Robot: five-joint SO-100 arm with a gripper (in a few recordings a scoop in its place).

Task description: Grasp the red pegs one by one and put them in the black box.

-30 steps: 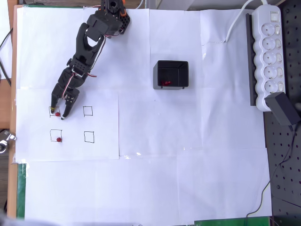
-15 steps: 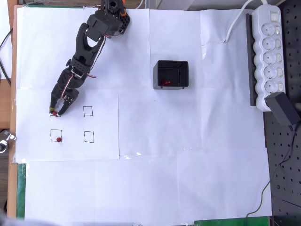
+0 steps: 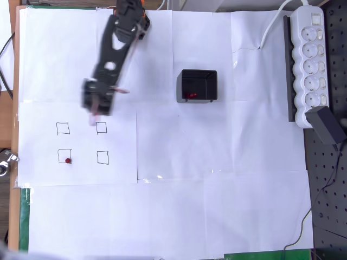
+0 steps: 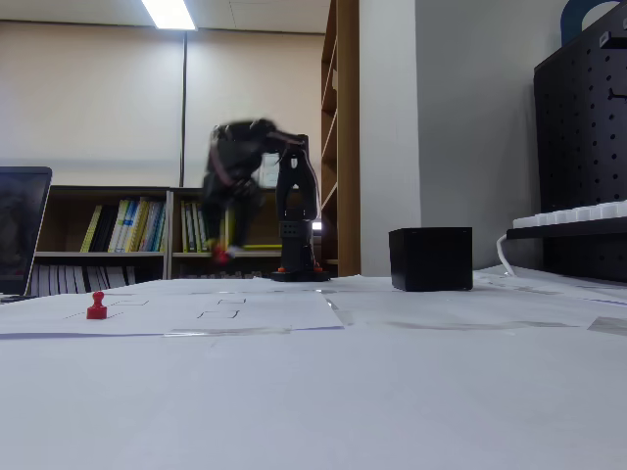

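The step in hand looks like a carry. The arm is raised off the paper and motion-blurred, and in the fixed view a small red spot [image 4: 219, 257] sits at the low end of the blurred gripper [image 4: 221, 251], most likely a peg in transit. Whether the jaws are pinching it or merely pressed together cannot be told through the blur.

In the overhead view the gripper [image 3: 96, 110] hangs just above the upper-right drawn square [image 3: 101, 128], well to the left of the black box [image 3: 199, 85]. One red peg on the paper [image 3: 67, 160] rests in the lower-left square, apart from the jaws; the other squares are bare. Red pegs in the box [image 3: 190, 96] already lie on its floor.

The next move calls for swinging right to above the box's open top, then releasing.
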